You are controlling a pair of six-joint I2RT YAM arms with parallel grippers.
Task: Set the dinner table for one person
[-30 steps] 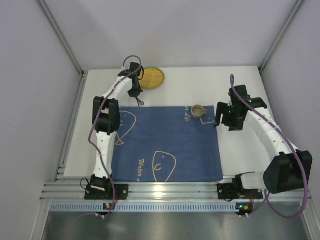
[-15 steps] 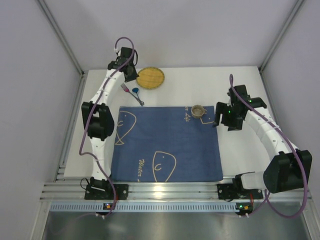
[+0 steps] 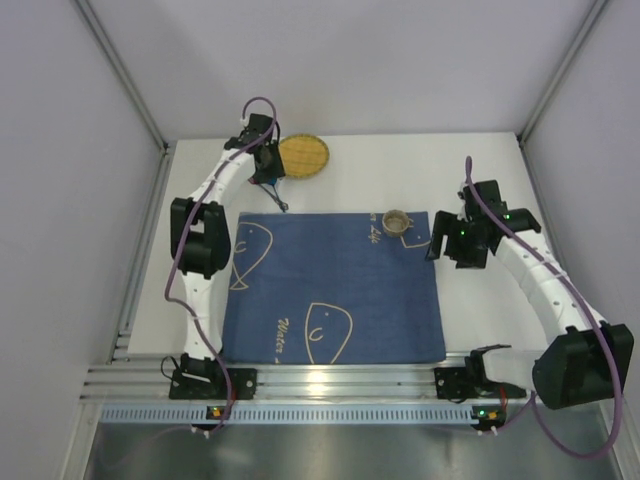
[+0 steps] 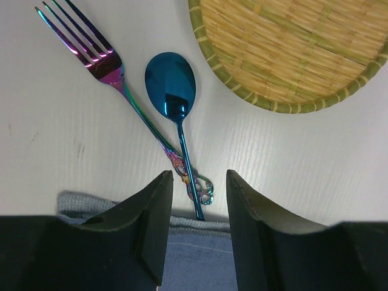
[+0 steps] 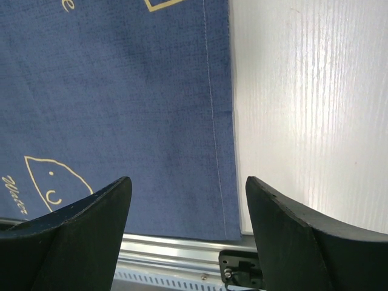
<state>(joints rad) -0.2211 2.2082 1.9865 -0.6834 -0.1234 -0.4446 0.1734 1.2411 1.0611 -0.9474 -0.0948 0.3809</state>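
On the white dinner table (image 3: 400, 170) lies a dark blue placemat (image 3: 335, 285). An iridescent fork (image 4: 115, 79) and a blue spoon (image 4: 171, 85) lie crossed on the table just beyond the placemat's far edge (image 4: 194, 254). A woven bamboo plate (image 3: 302, 155) sits beside them and also shows in the left wrist view (image 4: 291, 48). My left gripper (image 4: 199, 182) is open, its jaws on either side of the two handle ends. In the top view it (image 3: 268, 176) covers only the head end of the cutlery. My right gripper (image 5: 188, 188) is open and empty over the placemat's right edge (image 5: 218, 151).
A small tan cup (image 3: 398, 220) stands on the placemat's far right corner, left of my right gripper (image 3: 440, 243). Grey walls enclose the table on three sides. An aluminium rail (image 3: 330, 380) runs along the near edge.
My left gripper has risen to just above the fork and spoon. My right arm has drawn slightly toward the near side.
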